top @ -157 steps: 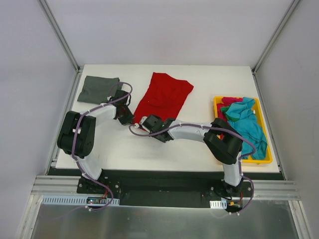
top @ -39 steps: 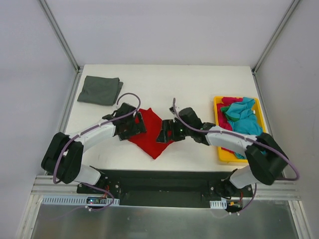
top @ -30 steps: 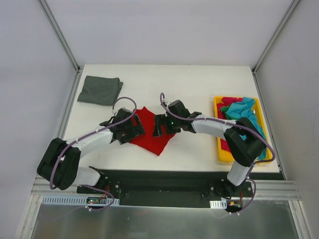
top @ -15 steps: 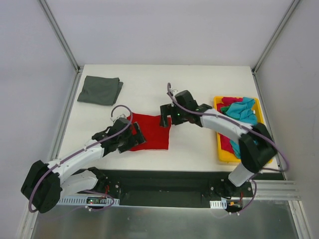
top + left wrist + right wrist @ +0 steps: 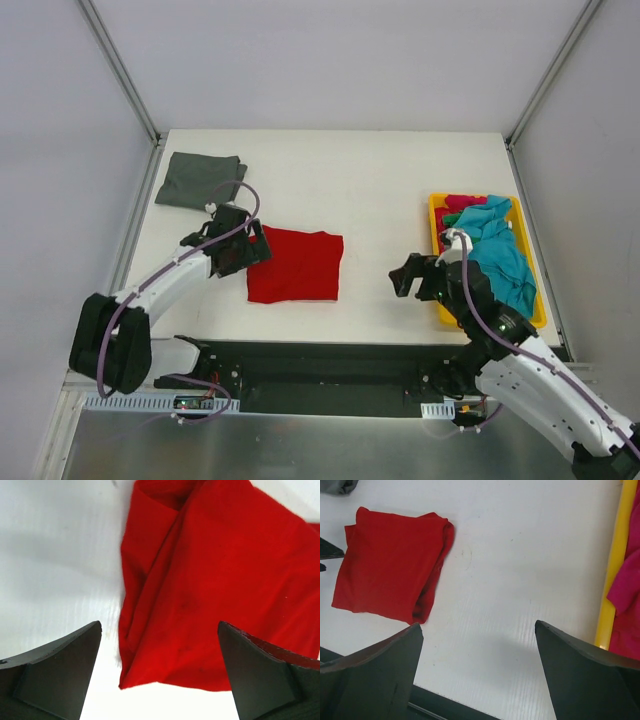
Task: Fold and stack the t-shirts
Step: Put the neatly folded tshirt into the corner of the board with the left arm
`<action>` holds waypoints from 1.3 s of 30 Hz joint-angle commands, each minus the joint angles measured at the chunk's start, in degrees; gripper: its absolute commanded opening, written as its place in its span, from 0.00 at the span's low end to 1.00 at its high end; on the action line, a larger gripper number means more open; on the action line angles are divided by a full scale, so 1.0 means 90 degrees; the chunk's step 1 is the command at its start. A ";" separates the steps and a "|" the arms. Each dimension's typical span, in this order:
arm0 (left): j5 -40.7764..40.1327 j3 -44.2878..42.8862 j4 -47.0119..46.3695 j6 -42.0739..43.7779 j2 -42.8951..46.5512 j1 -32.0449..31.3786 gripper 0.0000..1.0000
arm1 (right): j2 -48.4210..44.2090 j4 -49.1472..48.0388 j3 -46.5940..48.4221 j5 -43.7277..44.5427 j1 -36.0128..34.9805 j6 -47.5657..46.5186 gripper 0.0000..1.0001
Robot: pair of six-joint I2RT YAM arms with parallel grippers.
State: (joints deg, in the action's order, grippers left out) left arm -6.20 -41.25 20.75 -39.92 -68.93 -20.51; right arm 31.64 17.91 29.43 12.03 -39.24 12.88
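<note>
A bright red t-shirt [image 5: 295,265] lies folded into a flat rectangle near the table's front middle. It also shows in the left wrist view [image 5: 215,590] and the right wrist view [image 5: 390,575]. My left gripper [image 5: 254,250] hovers open at the shirt's left edge, and its jaws [image 5: 159,630] hold nothing. My right gripper [image 5: 403,277] is open over bare table [image 5: 477,627], well to the right of the red shirt. A dark grey t-shirt [image 5: 200,180] lies folded at the back left. Turquoise [image 5: 497,250], pinkish-red [image 5: 462,202] and green [image 5: 451,219] t-shirts are heaped in the tray.
The yellow plastic tray [image 5: 436,225] stands at the table's right edge, and its rim [image 5: 615,565] is close to my right gripper. The table's front edge [image 5: 435,700] runs just below the right fingers. Grey walls enclose the table.
Both grippers have come off the red t-shirt, which now lies flat and squared. The right arm pulled back right towards the tray. The left gripper opened and rose a little at the shirt's left edge.
</note>
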 commanded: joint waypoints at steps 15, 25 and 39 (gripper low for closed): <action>0.2319 -0.0660 -0.1065 0.1506 -0.2263 0.0433 0.79 | -0.0410 0.0510 0.0158 -0.0292 0.0015 -0.0045 0.96; 0.2329 -0.0982 -0.1066 0.1671 -0.2722 0.0200 0.30 | -0.0634 0.0636 0.0109 -0.0029 0.0015 -0.0055 0.96; 0.0308 -0.2368 -0.0450 0.3057 -0.2088 0.0091 0.00 | -0.0849 0.0822 0.0070 0.0401 0.0005 -0.0035 0.96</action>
State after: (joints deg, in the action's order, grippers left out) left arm 2.76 -56.99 15.25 -18.90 -92.31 -20.93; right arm 25.36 25.45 28.32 13.78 -39.22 12.84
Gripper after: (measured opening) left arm 0.047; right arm 0.958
